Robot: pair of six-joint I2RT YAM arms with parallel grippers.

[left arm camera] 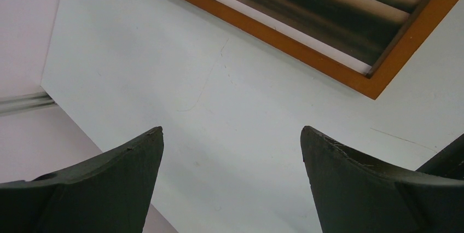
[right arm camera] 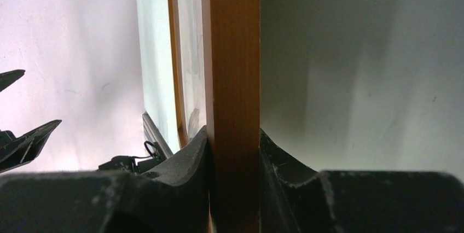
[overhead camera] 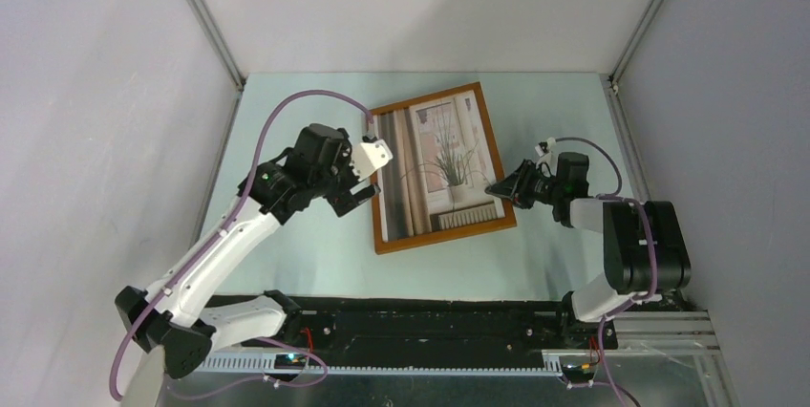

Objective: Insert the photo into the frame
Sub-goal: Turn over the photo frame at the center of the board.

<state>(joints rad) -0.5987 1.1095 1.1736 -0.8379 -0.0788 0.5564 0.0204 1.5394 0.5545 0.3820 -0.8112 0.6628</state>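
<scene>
One photo (overhead camera: 441, 170), one frame (overhead camera: 496, 154) between right fingers (right arm camera: 180, 178).

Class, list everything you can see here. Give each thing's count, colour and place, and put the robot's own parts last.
frame: 1, light-brown wood, mid-table, skewed
photo: 1, plant at a window in greys and pinks, inside the frame
table: 1, pale green, under it all
walls: 3, grey-white, left, back and right
cables: 2, purple, one along each arm
left hand: 1, black, open, over bare table by the frame's left side
right hand: 1, black, shut on the frame's right edge
</scene>
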